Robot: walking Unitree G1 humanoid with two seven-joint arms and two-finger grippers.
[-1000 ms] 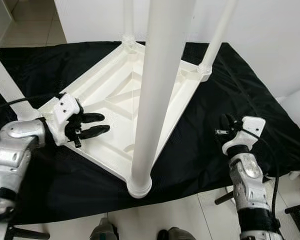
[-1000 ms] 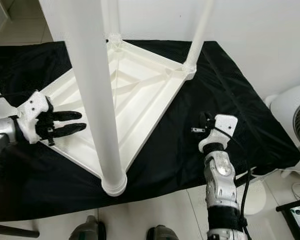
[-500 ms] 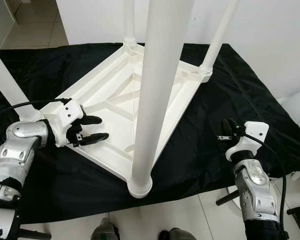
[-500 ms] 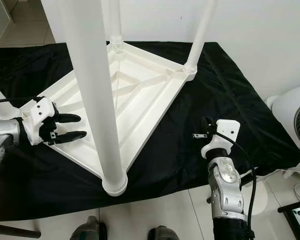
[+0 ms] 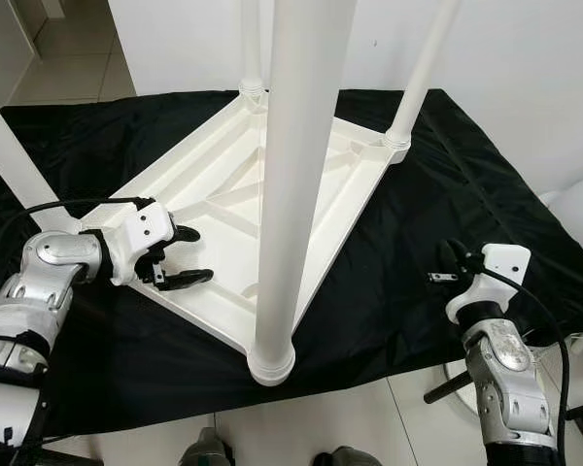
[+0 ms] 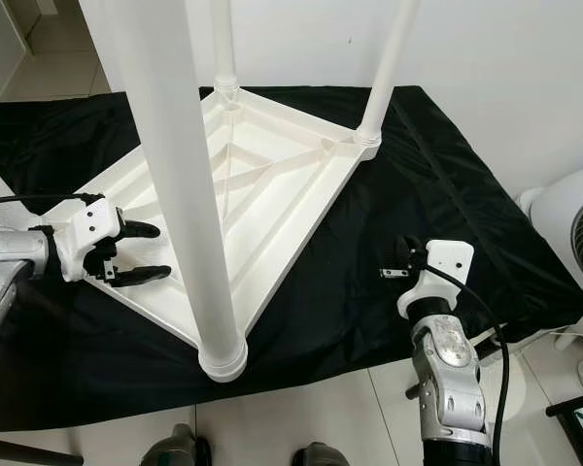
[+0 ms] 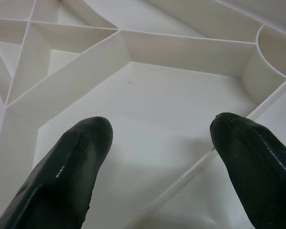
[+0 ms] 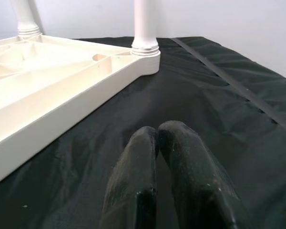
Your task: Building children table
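On a black cloth point(image 5: 437, 204) spread over a table, the white children's table point(image 5: 272, 204) lay upside down, its ribbed underside facing up and its corners pointing toward the cloth's edges. Four white legs stood upright from its corners: the nearest leg point(image 5: 287, 184) rose from the corner closest to the cloth's near edge, its round collar sitting right at that edge; a far leg point(image 5: 251, 49) stood at the corner toward the wall; a right leg point(image 5: 420, 73) rose from the corner nearer the cloth's right side; and a left leg point(image 5: 10, 160) slanted up from the left corner.

The left gripper point(image 5: 180, 257) hung over the tabletop's near-left rim, close to the left corner, with its jaws spread wide. In the left wrist view its two black fingers point(image 7: 69, 167) were well apart above a ribbed pocket of the underside, one fingertip over the pocket and the other over the rim's edge.

The right gripper point(image 8: 164, 138) hovered above bare cloth near its near-right corner, well apart from the table, its jaws pressed together and aimed toward the right leg's corner.

Beyond the cloth's right edge stood a white fan point(image 6: 573, 228), and pale floor tiles point(image 5: 369, 417) lay along the near edge.
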